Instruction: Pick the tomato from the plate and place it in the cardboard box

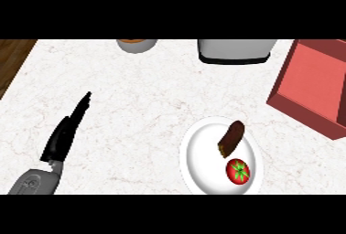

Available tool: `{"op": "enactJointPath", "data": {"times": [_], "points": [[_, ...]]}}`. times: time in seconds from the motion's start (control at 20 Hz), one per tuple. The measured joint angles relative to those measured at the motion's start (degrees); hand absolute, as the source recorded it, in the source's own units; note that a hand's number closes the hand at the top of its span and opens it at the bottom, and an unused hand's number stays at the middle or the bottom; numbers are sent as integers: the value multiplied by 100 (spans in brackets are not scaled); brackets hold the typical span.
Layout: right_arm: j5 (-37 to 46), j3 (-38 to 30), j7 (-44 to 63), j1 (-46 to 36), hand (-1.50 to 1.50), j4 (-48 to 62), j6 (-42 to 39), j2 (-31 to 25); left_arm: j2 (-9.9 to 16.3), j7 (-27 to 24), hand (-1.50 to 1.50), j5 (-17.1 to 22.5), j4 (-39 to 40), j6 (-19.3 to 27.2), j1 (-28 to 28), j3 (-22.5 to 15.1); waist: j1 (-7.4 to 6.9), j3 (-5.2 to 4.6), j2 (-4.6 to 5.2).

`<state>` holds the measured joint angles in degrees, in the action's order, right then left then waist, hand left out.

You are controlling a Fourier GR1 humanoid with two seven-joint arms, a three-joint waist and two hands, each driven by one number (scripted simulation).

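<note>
On the white plate (202, 155), near its lower right edge, the tomato (238, 171) lay with its green star facing up, just beside a brown oblong piece of food (231, 138) that I could not identify. At the right of the counter (135, 100) stood the box (317, 87), which looked reddish, well apart from the plate. At the lower left, the left hand (64, 132) was resting with straight fingers and held nothing. No right hand was visible. To do this step well, I think the right hand should come from the lower right, close around the tomato without pushing the brown piece, and then lift it straight before moving to the box.
</note>
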<state>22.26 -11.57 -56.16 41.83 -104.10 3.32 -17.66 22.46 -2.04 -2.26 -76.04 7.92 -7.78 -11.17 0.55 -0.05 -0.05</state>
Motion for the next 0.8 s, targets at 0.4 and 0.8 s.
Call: {"op": "enactJointPath", "data": {"times": [0.4, 0.8], "points": [[1199, 510, 1216, 9, -150, -782, 82, 443, -78, -120, 0, -123, 23, -170, 71, 171, -31, 1, 5], [1912, 869, 1866, -584, -150, -559, -154, 683, -283, 73, 0, -369, -111, -249, 23, 281, -44, 4, 3]]}}
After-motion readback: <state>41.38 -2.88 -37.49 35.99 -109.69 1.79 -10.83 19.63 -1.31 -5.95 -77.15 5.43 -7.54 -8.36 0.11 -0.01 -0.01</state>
